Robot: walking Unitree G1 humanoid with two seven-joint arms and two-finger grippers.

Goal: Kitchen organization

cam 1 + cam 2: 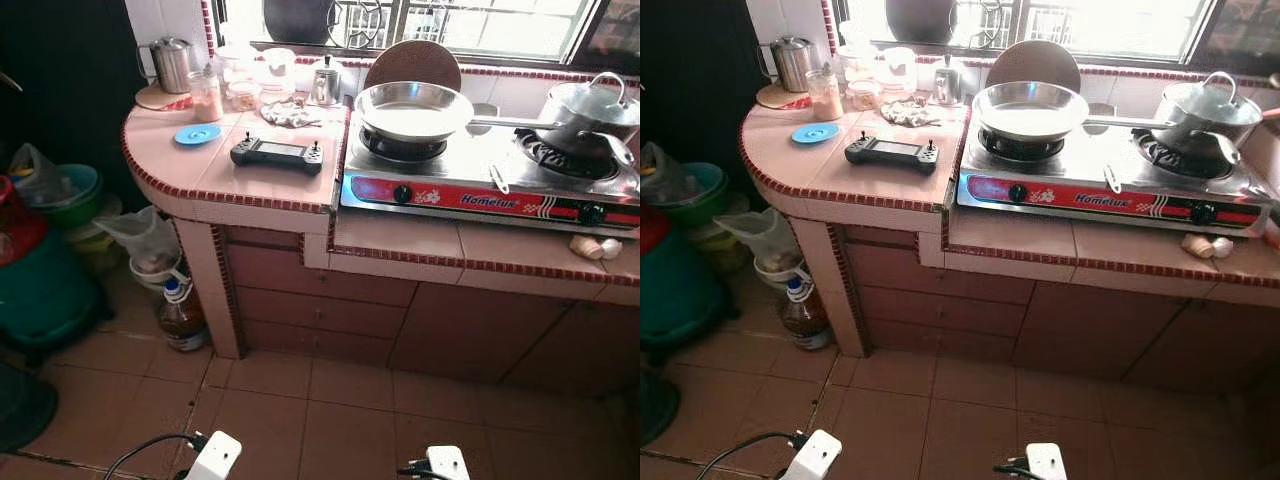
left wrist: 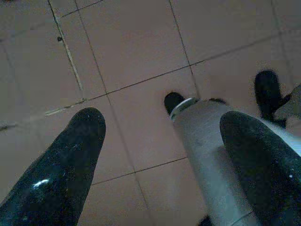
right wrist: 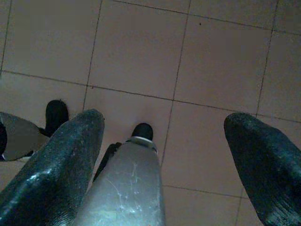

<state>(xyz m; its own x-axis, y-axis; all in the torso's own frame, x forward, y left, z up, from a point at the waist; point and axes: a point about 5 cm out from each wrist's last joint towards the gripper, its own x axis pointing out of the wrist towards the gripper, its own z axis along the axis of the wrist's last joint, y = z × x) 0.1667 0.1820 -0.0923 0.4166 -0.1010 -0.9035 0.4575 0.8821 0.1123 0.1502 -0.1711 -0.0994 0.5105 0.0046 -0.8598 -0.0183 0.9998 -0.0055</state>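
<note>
The left gripper and right gripper hung over the tiled floor, fingers spread wide, holding nothing. Ahead, on the pink tiled counter, a black handheld game console lay beside a round blue lid. A steel frying pan sat on the red-fronted gas stove.

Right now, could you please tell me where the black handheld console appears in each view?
Left eye view: the black handheld console lies on the pink counter, left of centre, beside the stove.
Right eye view: same spot on the counter, slightly further left in the picture.
Left wrist view: aimed down at floor tiles, away from the counter.
Right wrist view: likewise aimed at floor tiles.
Shared landmark: the blue disc just beyond the console's left end.
</note>
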